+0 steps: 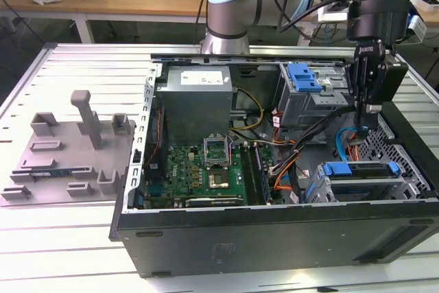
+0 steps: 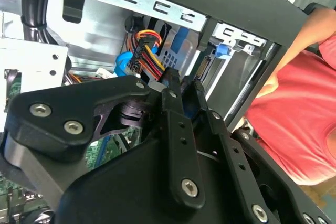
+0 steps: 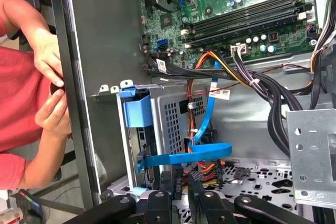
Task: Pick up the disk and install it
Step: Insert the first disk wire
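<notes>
Fingertips point(image 2: 171, 90) of the black gripper point(image 1: 368, 127) stand slightly parted, pinching nothing. At four o'clock inside the open black computer case point(image 1: 274, 238), the silver, blue-framed disk point(image 1: 360, 169) sits in a grey metal cage point(image 1: 363, 190).
</notes>
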Controlling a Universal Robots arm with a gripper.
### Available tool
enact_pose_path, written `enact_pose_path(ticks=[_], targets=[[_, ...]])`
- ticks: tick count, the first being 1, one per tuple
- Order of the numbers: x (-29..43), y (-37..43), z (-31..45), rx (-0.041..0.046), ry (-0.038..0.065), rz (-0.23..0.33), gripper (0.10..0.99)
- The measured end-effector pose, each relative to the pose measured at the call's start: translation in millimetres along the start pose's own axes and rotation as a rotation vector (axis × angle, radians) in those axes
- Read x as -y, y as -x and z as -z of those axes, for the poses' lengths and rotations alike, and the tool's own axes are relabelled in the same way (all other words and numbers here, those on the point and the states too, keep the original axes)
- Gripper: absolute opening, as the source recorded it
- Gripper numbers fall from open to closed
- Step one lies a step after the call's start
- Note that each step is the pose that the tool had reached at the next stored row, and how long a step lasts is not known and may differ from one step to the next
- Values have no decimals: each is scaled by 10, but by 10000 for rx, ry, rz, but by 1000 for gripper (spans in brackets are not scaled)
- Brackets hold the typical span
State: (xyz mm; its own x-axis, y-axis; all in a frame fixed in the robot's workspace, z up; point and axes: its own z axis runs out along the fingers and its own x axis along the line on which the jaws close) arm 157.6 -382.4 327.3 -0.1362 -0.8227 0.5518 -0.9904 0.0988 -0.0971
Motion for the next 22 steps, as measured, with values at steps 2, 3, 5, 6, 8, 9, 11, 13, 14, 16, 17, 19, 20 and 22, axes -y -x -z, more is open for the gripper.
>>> enact_pose_path(ticks=[2,3,5,6,8,9,11,13,14,16,17,19,20,22], targets=[[-2,13,8,-15,0,0,263],[-3,22,14,-30,-1,0,263],[-5,33,21,-85,-5,0,263],[-5,34,21,-113,-8,0,263],[-8,37,18,-182,-10,-6,263],[-11,38,16,-198,-8,-13,263],[-22,39,12,-219,5,-34,263],[-25,41,10,-219,15,-50,263],[-25,41,9,-219,16,-51,263],[-26,43,8,-218,19,-54,263],[-26,45,9,-217,19,-55,263],[-26,46,10,-220,18,-54,263],[-27,47,9,-219,19,-55,247],[-27,47,9,-221,25,-64,165]])
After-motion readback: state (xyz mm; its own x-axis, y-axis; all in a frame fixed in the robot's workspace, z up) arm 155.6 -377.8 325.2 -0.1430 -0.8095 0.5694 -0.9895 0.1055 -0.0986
